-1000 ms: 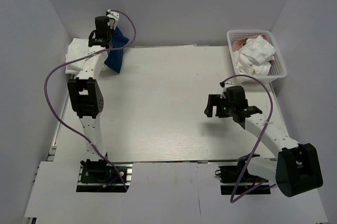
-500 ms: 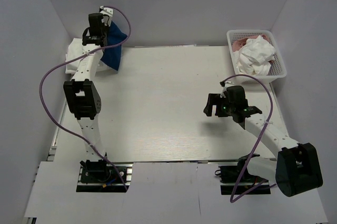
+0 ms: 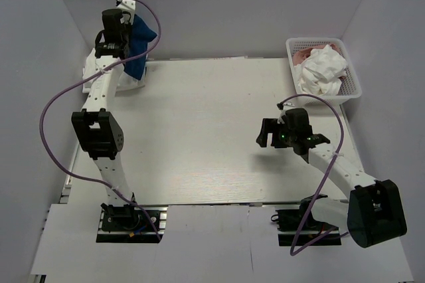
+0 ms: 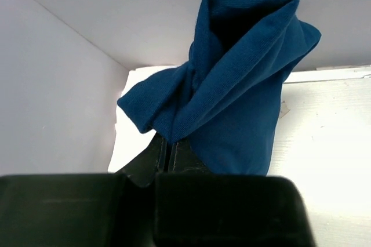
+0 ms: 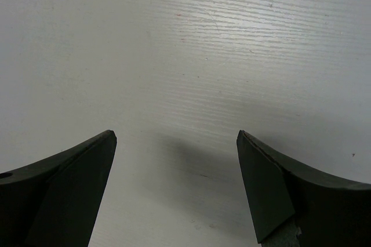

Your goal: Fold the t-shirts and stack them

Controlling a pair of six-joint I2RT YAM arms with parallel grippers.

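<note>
Navy t-shirt (image 4: 232, 84): bunched, pinched in the closed left gripper (image 4: 169, 151), lifted off the surface (image 3: 199, 130).
White pile (image 3: 91, 74): lying just below the left gripper.
Right gripper (image 5: 175, 137): jaws wide, holding nothing, hovering over the surface.
Basket (image 3: 352, 87): well beyond the right gripper, holding a crumpled white t-shirt (image 3: 323, 67) and a pink t-shirt (image 3: 304, 52).

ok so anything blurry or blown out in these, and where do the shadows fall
Top external: even, soft light, everything sharp. Left wrist: the navy t-shirt shows a crisp weave, the table beside it is nearly blown out white. Right wrist: the fingers of the right gripper are dark with little detail, a soft shadow lies between them, the grain beyond is sharp.
</note>
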